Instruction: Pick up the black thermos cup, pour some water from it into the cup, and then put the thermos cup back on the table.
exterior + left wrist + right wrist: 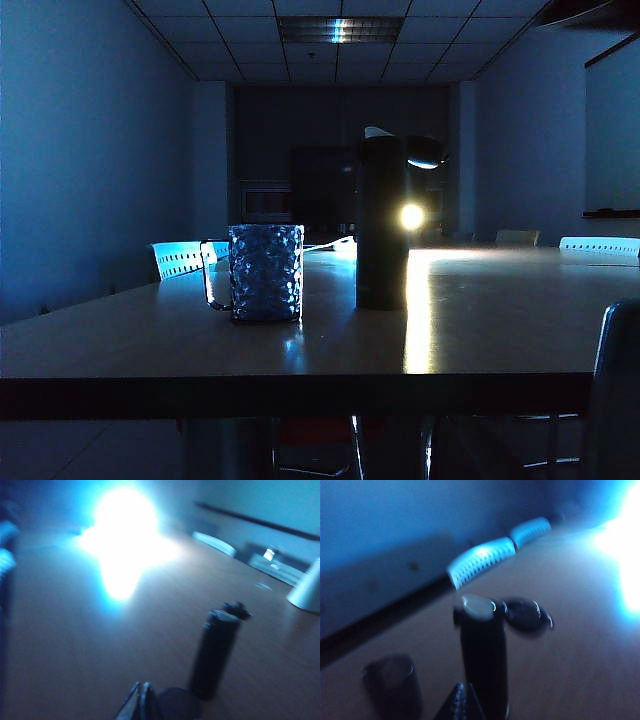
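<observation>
The black thermos cup (pixel 381 225) stands upright near the middle of the table (pixel 480 330), its flip lid (pixel 425 152) open to the side. The cup (pixel 266 271), a dimpled glass mug, stands just left of it with its handle pointing left. Of my arms, only the right one shows in the exterior view. In the left wrist view my left gripper (pixel 143 687) is shut and empty, short of the thermos cup (pixel 216 652). In the right wrist view my right gripper (pixel 462 687) is shut and empty, close in front of the thermos cup (pixel 483 660), with the cup (pixel 392 685) beside it.
The room is dark, with strong glare from a light behind the thermos cup (pixel 411 216). Pale chair backs (pixel 183 258) line the table's far sides. A dark chair back (pixel 615 390) rises at the near right edge. A white cone-shaped thing (pixel 306 587) stands on the table.
</observation>
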Action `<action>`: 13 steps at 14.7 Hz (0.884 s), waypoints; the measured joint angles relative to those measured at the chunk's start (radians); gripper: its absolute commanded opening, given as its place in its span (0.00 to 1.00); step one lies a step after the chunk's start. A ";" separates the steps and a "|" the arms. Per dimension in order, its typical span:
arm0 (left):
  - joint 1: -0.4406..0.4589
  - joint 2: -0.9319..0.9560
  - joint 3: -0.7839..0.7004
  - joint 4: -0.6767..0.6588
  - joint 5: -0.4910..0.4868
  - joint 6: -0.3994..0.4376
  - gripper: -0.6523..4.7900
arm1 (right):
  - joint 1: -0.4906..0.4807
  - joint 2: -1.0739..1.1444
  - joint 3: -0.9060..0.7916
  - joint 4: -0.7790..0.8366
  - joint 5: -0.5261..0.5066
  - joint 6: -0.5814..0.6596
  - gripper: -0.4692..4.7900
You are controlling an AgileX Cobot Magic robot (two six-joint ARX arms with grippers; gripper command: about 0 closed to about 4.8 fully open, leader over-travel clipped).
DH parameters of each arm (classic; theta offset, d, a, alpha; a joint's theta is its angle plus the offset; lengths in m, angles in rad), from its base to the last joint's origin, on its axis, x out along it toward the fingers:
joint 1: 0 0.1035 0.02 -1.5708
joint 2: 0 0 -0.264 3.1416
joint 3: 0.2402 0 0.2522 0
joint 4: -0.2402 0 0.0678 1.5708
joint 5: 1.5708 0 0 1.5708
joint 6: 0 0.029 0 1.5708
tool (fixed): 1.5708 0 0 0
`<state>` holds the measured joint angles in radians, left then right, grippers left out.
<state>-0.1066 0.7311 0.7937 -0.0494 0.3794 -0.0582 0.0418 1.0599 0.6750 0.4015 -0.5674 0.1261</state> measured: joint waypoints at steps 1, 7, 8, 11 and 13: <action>-0.037 0.025 0.011 -0.004 -0.001 -0.006 0.11 | 0.000 0.071 0.000 0.098 -0.005 0.000 0.09; -0.235 0.084 0.034 -0.045 -0.060 -0.022 0.11 | 0.076 0.339 0.000 0.348 0.045 0.008 1.00; -0.229 0.085 0.034 -0.068 -0.086 -0.022 0.11 | 0.095 0.383 0.000 0.365 0.056 0.002 1.00; -0.233 0.089 0.041 -0.194 -0.146 0.032 0.11 | 0.145 0.497 0.000 0.486 0.138 0.001 1.00; -0.234 0.092 0.058 -0.252 -0.183 0.068 0.11 | 0.158 0.588 0.021 0.573 0.152 0.005 1.00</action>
<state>-0.3405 0.8227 0.8513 -0.3016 0.1963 0.0101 0.2001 1.6478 0.6964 0.9741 -0.4152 0.1307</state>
